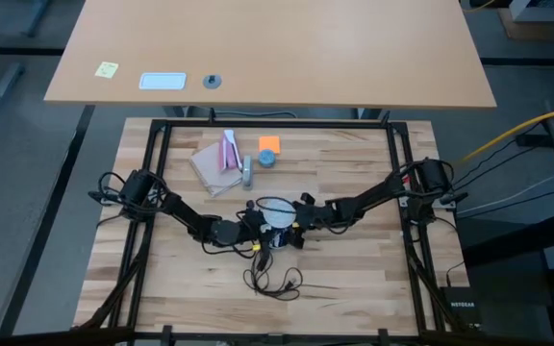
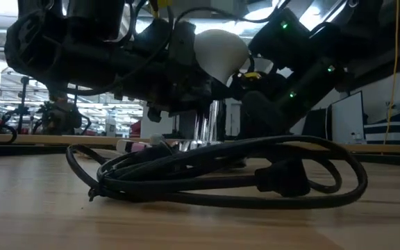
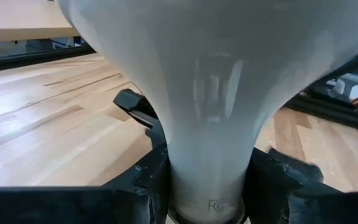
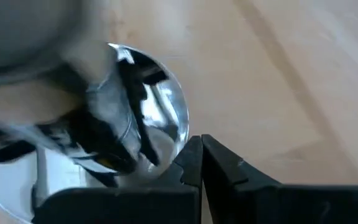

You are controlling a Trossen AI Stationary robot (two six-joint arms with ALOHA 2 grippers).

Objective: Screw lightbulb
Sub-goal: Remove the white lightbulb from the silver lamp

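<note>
High view: both arms reach inward and meet near the middle of the wooden surface [image 1: 354, 250]. The left pincer [image 1: 249, 229] and the right pincer [image 1: 301, 219] sit on either side of the lightbulb [image 1: 277, 216], whose white globe shows between them. A black cord [image 1: 272, 279] lies coiled on the near side of the pincers. On the far side, well apart from them, lie a pink-and-tan packet [image 1: 219, 161], an orange block [image 1: 269, 144] and a small blue-grey round piece [image 1: 267, 160].

Low view: the lightbulb [image 2: 219, 52] is held clear of the surface, globe uppermost, with dark arm parts crowding it on both sides. Below it hangs a shiny metal part [image 2: 210, 125] (socket or base, cannot tell which). The cord [image 2: 221, 173] loops across the foreground.

Left wrist view: the left pincer [image 3: 207, 186] is clamped around the pale neck of the lightbulb [image 3: 210, 93], one dark finger pressed on each side; the globe swells away from the pincer and fills the frame.

Right wrist view: the right pincer [image 4: 194, 162] has its fingertips drawn together, beside the rim of a round silver socket [image 4: 160, 112]. The lightbulb [image 4: 23, 25] is a grey blur just beyond.
</note>
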